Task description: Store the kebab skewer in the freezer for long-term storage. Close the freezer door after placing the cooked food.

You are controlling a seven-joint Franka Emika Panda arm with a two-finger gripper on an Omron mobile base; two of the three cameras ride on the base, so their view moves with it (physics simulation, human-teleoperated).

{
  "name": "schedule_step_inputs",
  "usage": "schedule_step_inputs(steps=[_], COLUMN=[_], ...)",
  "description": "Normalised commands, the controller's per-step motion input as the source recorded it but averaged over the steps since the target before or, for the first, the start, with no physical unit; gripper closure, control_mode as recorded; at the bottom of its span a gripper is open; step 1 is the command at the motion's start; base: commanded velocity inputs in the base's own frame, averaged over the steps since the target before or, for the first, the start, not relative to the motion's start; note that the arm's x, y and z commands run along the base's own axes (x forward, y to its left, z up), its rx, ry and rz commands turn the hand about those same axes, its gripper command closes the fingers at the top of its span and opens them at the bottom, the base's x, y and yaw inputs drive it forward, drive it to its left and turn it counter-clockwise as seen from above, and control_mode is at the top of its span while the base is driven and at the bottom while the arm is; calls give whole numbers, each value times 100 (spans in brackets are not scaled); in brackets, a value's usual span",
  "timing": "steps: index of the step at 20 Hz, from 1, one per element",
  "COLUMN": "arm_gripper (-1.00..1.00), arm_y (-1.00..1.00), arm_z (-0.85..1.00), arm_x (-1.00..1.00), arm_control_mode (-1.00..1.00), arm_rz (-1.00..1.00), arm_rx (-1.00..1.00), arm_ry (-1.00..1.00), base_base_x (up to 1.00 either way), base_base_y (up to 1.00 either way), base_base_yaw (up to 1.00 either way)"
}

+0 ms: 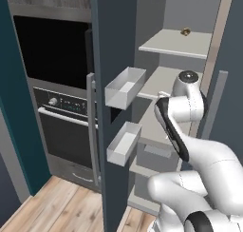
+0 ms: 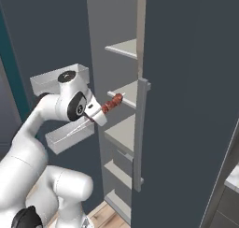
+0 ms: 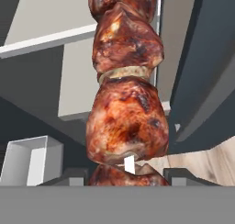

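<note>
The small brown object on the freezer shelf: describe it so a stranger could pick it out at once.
Start at the freezer, standing open beside the black-glass oven, with pale grey shelves inside. Go to the upper shelf; near its back sits a small brown-gold object, too small to identify. It is the only item lying on any shelf, unlike the kebab skewer, which the gripper holds lower down.

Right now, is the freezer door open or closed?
Open. The freezer door is swung out, showing its pale bins and the freezer shelves inside, while the gripper holds the kebab skewer.
</note>
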Motion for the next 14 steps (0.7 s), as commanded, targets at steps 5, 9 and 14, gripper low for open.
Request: schedule_step_inputs(steps=[5, 9, 14], arm_gripper=[100, 100, 100], arm_y=[-31, -9, 0], arm_z=[0, 0, 0], arm_x=[28, 43, 48], arm_control_mode=[-100, -100, -100], arm_rz=[2, 0, 0], arm_rx=[0, 0, 0], arm_ry=[0, 0, 0], base_base_x=[0, 0, 0], base_base_y=[0, 0, 0], base_base_yaw=[0, 0, 0])
